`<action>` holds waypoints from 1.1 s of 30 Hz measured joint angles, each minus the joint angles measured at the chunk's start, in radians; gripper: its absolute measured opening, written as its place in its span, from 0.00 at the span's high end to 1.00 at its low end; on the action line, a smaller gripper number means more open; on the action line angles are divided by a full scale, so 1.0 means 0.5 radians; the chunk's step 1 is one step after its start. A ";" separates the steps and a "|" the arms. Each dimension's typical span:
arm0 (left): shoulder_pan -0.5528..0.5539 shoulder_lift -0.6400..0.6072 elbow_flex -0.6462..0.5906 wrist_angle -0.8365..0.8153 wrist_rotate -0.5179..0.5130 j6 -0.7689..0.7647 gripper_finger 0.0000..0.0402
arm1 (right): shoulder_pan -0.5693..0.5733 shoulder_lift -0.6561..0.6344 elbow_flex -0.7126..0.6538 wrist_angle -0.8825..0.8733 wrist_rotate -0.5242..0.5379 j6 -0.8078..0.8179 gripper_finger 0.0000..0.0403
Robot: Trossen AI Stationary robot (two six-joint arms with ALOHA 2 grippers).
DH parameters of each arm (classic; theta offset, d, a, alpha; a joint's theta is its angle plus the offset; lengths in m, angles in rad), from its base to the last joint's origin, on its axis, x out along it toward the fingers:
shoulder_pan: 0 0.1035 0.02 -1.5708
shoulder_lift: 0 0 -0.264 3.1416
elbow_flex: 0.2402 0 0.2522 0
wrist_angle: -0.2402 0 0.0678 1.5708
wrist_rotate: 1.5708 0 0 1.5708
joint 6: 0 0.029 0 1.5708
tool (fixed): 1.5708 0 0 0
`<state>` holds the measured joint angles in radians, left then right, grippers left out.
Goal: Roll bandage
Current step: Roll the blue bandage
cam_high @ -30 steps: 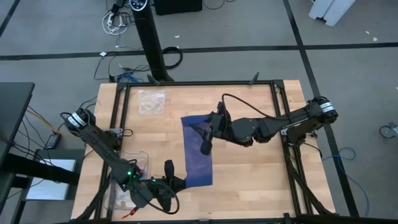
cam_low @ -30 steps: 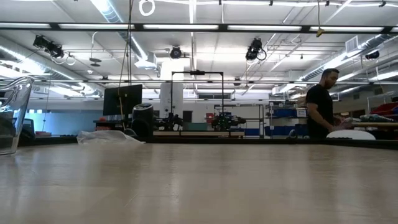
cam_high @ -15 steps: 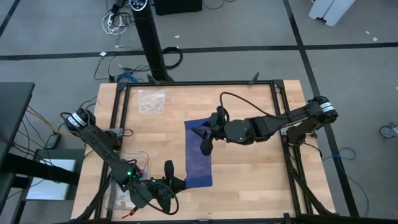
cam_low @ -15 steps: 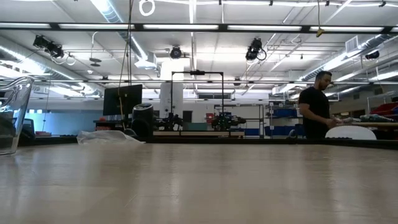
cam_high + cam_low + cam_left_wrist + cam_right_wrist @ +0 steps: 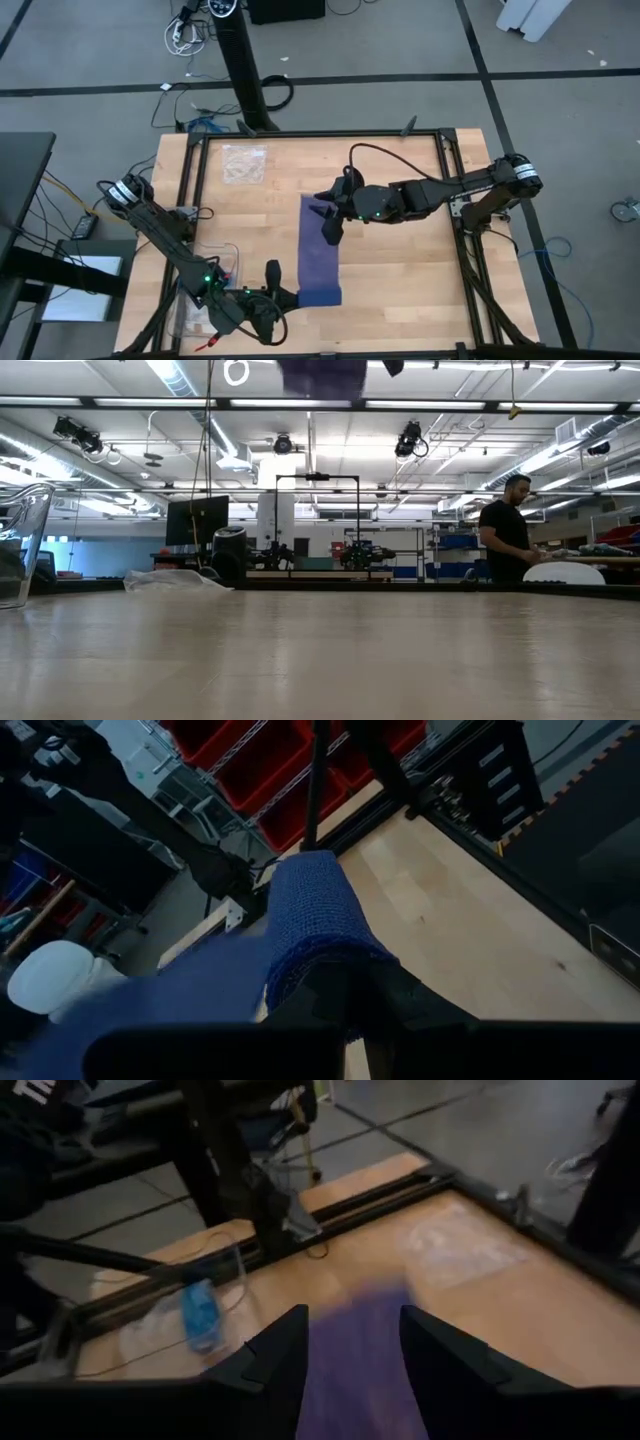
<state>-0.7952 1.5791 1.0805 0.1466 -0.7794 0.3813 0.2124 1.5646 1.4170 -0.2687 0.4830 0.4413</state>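
Note:
The navy bandage (image 5: 320, 250) lies as a long strip running from the table's middle toward the near edge. My left gripper (image 5: 280, 293) is at the strip's near end and shut on it. A blue piece with a dark finger beside it also shows at the top edge of the low view (image 5: 322, 374). My right gripper (image 5: 328, 222) is over the strip's far end. Its two fingers stand apart, with the bandage (image 5: 355, 1350) showing between them. My left gripper holds the bandage's near end (image 5: 318, 960) between its shut fingers, coming level from the table's left side. The band rises up and away over the fingers (image 5: 310, 900), and the fingers hide the place of contact. My right gripper's open fingers stand over the far end (image 5: 318, 207); whether they touch it, I cannot tell.
A clear plastic bag (image 5: 245, 163) lies at the far left. A clear bag holding a light-blue item (image 5: 200, 1315) sits at the near left (image 5: 215, 268). Black frame rails (image 5: 445, 150) border the table. A person (image 5: 508, 530) stands in the room behind.
My right gripper has come down over the bandage's far end. That end has drawn in and looks narrower than before. A blue piece of bandage has come into the top of the low view.

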 joint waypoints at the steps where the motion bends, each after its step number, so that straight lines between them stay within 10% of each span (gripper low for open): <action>1: 0.000 0.000 0.000 0.001 0.000 -0.001 0.96 | -0.011 0.000 0.000 -0.014 -0.043 0.048 0.60; 13: 0.000 -0.001 0.001 0.038 0.065 -0.017 0.96 | -0.013 -0.005 -0.001 -0.086 -0.396 -0.201 0.61; 24: 0.008 -0.175 0.001 -0.035 0.082 -0.069 0.96 | 0.134 -0.007 -0.224 -0.397 -0.100 -0.487 0.70; 33: 0.024 -0.344 0.001 -0.113 0.164 -0.099 0.96 | 0.236 -0.013 -0.878 0.503 -0.120 -0.557 0.75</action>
<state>-0.7834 1.4071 1.0809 0.0902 -0.6971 0.3317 0.3304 1.5581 0.9780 -0.0170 0.4229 0.1627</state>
